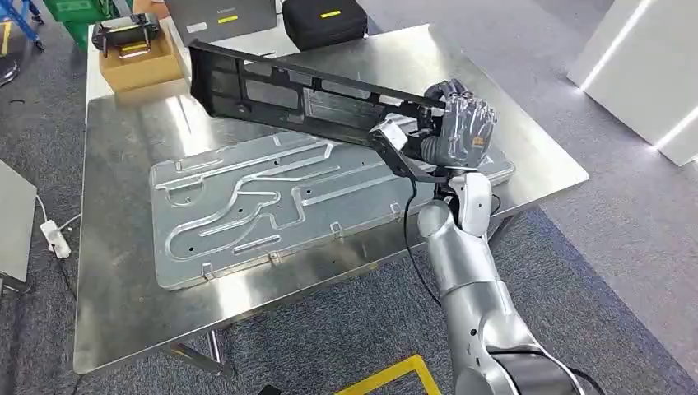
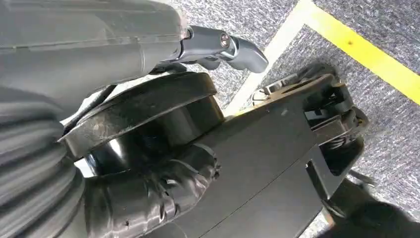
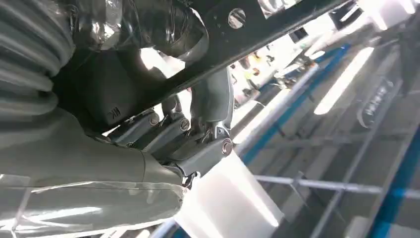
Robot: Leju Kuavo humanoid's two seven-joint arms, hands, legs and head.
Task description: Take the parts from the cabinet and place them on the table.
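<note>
- Black frame part [image 1: 304, 95]: long, narrow, ribbed; held up above the steel table [image 1: 123, 247], not resting on it yet.
- Long axis runs from the right hand [image 1: 461, 132] away to the robot's left and slightly up-table; far end hangs free near the cardboard box [image 1: 140, 62].
- Right hand grips the part at its near/right end, fingers wrapped round the bar. All the length sticks out to one side of the grip, so I'd expect the free end to sag or swing on the way down.
- Under the part lies a flat grey stamped panel [image 1: 272, 206] w/ raised channels; part hovers over its far edge.
- Right wrist view: thumb and fingers [image 3: 208, 99] clamped round a black bar w/ a hole, ceiling lights behind. Confirms the grip the head view half hides.
- Left hand [image 2: 148, 198] hangs low over grey carpet and yellow floor tape [image 2: 361, 52]; open or closed, can't tell.
- Right hand is the one at the table; left is well away.
</note>
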